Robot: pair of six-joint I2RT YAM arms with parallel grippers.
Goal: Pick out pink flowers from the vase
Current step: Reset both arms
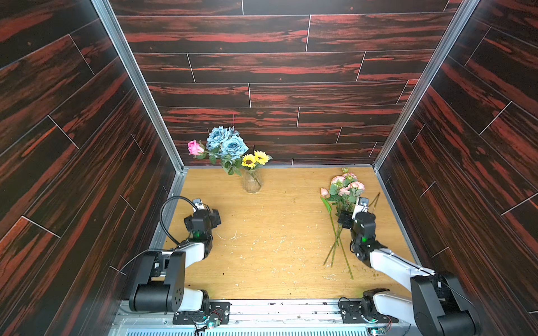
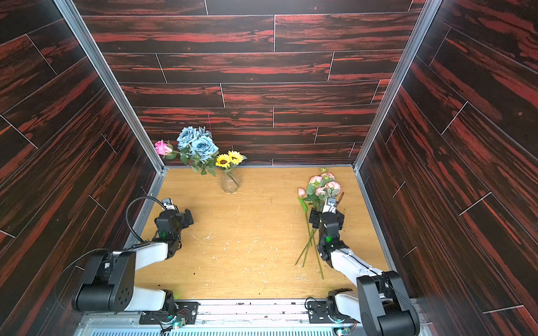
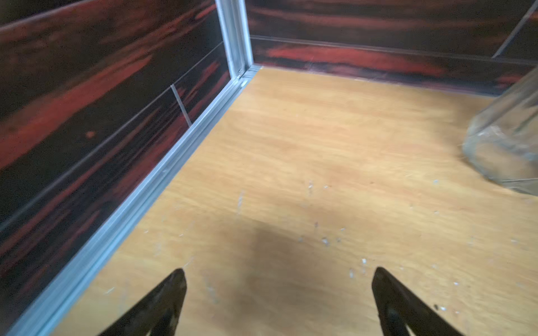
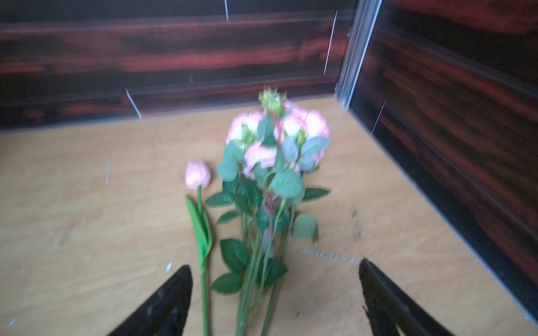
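Both wide, left fingers (image 3: pixel 163 302), right fingers (image 4: pixel 168 299) above pink flowers (image 4: pixel 256 157) on table (image 1: pixel 276 218), blue roses (image 1: pixel 227 142), sunflowers (image 1: pixel 254 158) in vase (image 1: pixel 252 183)

Both top views look steeply down from high above the near edge toward the back wall (image 1: pixel 276 87), sharing the whole table (image 1: pixel 276 221) and vase (image 1: pixel 252 182). The left wrist view sits low over the table, facing the far left corner (image 3: pixel 242 72), vase at its edge. The right wrist view, equally low, faces the pink flowers (image 4: pixel 276 139).
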